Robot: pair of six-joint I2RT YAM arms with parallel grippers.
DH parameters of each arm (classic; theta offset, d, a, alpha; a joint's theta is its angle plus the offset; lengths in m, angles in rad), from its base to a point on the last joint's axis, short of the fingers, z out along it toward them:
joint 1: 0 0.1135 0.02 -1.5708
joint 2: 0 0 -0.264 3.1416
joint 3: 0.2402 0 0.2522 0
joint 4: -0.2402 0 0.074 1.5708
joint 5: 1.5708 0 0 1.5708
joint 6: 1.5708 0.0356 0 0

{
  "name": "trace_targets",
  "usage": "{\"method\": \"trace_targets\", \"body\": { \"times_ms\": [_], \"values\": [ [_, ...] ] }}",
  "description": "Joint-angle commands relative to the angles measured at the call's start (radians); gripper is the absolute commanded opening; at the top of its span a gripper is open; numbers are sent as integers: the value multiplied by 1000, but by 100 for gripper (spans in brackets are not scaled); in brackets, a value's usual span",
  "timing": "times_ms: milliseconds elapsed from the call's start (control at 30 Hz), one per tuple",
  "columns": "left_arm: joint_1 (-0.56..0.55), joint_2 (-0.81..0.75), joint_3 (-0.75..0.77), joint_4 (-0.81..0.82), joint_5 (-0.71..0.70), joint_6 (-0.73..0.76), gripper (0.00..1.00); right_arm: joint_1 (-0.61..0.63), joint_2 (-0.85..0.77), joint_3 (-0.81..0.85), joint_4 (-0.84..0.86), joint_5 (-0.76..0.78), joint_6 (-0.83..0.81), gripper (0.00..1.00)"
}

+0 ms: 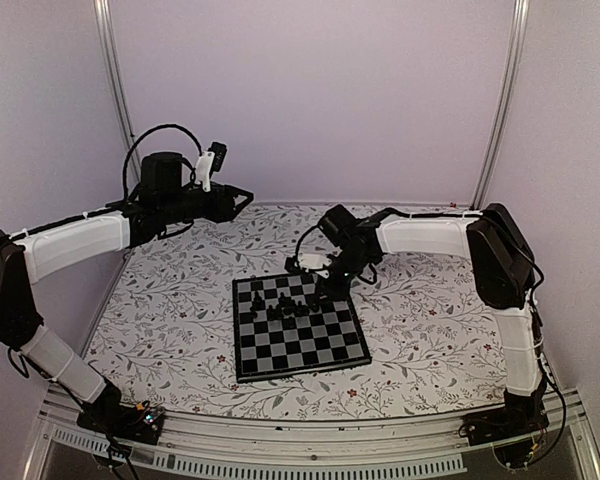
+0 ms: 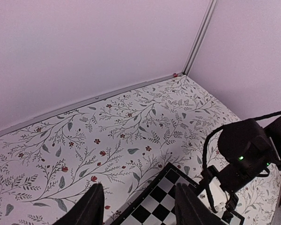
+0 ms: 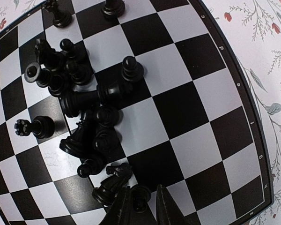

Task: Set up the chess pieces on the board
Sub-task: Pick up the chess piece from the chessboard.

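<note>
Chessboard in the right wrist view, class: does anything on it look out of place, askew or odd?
Yes. The tiny black chess pieces are heaped in a jumble on the middle squares of the flat black-and-light-grey chessboard, several tipped onto their sides and overlapping, not standing in orderly rows along an edge.

Light: soft, even, pinkish, moderately bright | shadows: faint, tight under chess pieces (image 3: 105, 115) ahead of right gripper (image 3: 141, 191) | distortion: board (image 3: 210, 93) edge bows, fisheye | focus: top view slightly soft
</note>
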Motion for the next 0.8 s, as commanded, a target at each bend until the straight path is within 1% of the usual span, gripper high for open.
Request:
{"method": "trace_targets", "body": {
  "times_ms": [0,133,300,467,633,767],
  "values": [
    [5,17,25,-11,9,-5,52,-7,17,30,-2,-16,13,19],
    [7,20,25,-11,11,-7,53,-17,4,29,-12,-10,14,10],
    [5,19,26,-12,13,-8,52,-32,-64,-13,-15,18,3,4],
    [6,23,26,-12,13,-9,53,-33,-155,-78,-7,22,-10,3],
    [6,28,28,-15,10,-7,53,-28,-233,-151,-15,-42,-23,2],
    [6,33,29,-16,9,-7,53,1,-263,-206,-36,-97,-64,2]
  ]
}}
